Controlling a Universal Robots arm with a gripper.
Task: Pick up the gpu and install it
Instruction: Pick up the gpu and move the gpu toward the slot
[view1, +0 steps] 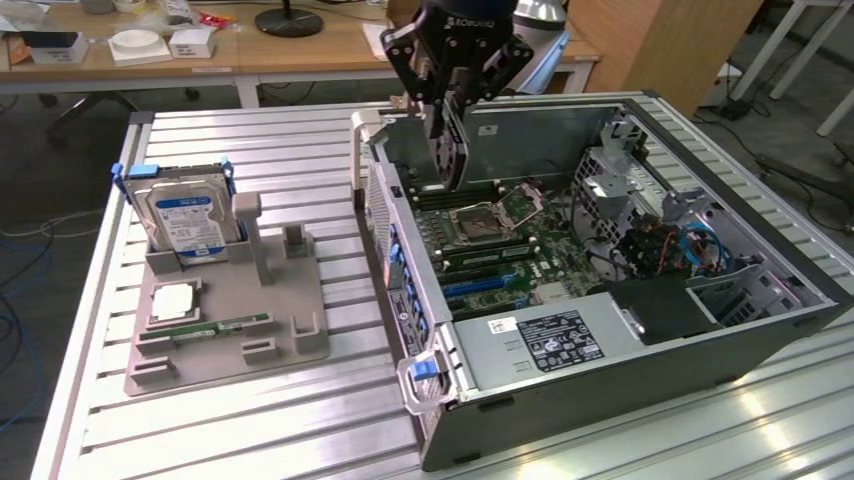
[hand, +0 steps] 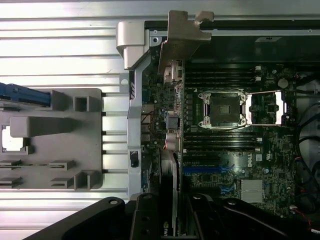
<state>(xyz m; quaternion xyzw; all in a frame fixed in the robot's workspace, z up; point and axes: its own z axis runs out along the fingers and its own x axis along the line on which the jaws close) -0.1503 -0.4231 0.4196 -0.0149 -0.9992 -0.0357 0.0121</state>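
Black pincer (view1: 449, 105) clamped on thin flat dark gpu (view1: 451, 160) with silvery end bracket, card upright over green motherboard (view1: 534, 240) inside open grey computer case (view1: 641, 350) lying on ribbed metal bench (view1: 267, 430).

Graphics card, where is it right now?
The graphics card hangs upright in the gripper, near the top middle of the exterior view. It is over the open computer case, just above the green board inside.
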